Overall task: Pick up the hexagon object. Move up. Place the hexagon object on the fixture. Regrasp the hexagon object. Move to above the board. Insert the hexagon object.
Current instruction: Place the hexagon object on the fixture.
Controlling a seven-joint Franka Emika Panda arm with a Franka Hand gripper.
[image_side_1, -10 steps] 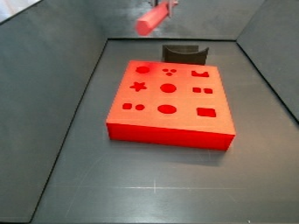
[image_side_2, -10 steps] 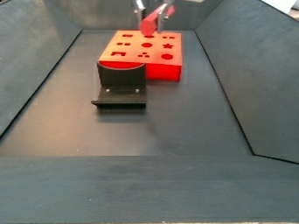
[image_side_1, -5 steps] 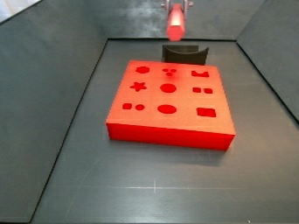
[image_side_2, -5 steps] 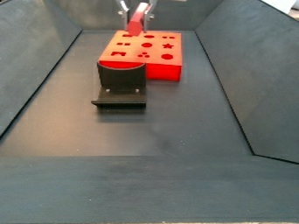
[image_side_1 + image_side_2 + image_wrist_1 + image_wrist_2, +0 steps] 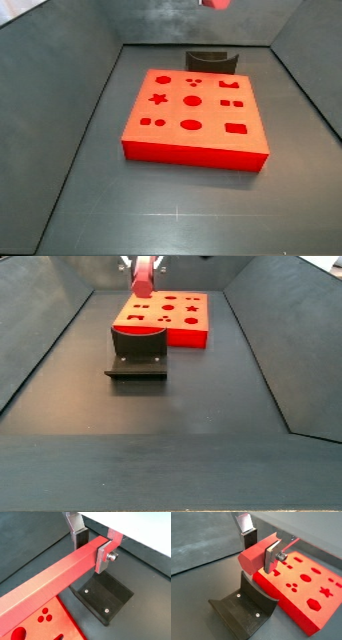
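Risen since before, the hexagon object (image 5: pixel 60 577) sits clamped in the pincer (image 5: pixel 93 549).

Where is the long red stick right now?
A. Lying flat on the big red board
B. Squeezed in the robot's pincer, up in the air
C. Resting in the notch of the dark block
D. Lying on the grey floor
B. In both wrist views the pincer has its silver fingers clamped on the hexagon object, held up above the fixture and the board, touching neither.
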